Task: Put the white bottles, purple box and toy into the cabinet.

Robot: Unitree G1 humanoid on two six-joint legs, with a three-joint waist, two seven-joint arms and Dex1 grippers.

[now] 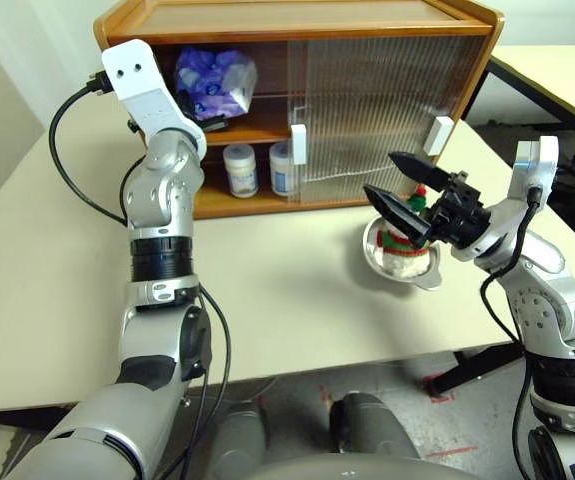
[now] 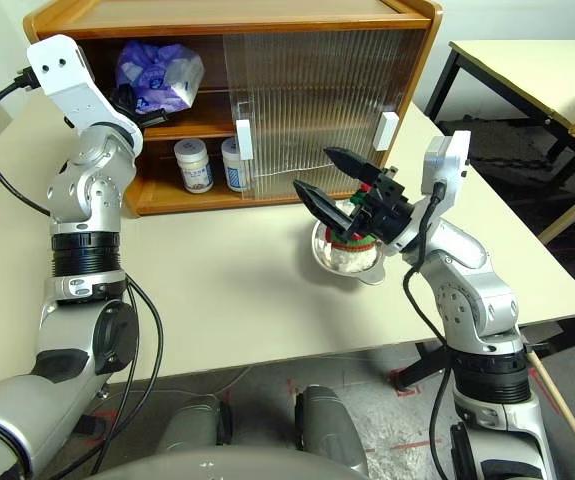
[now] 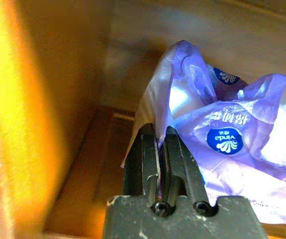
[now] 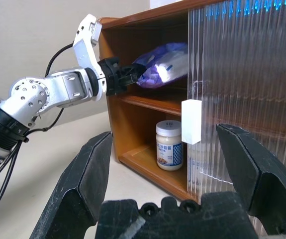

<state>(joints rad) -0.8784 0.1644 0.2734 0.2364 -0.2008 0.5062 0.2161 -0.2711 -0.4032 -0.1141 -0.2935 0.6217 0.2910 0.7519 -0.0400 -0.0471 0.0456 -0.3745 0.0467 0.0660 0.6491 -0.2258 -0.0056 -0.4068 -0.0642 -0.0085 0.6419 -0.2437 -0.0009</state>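
The purple box [image 1: 215, 82] hangs tilted just above the upper shelf of the cabinet [image 1: 297, 20], at its open left side. My left gripper [image 1: 212, 124] reaches into that opening, shut on the pack's plastic edge [image 3: 152, 114]. Two white bottles [image 1: 240, 170] [image 1: 282, 168] stand side by side on the cabinet's bottom shelf. The toy [image 1: 404, 255] lies in a shiny metal bowl [image 1: 429, 280] on the table, in front of the cabinet's right half. My right gripper [image 1: 380, 174] hovers open just above the toy, holding nothing.
Ribbed sliding doors [image 1: 377, 110] with white handles [image 1: 298, 143] cover the cabinet's right part. The cream table [image 1: 267, 290] has free room in front of the cabinet's left opening. A second table [image 1: 557, 70] stands at the back right.
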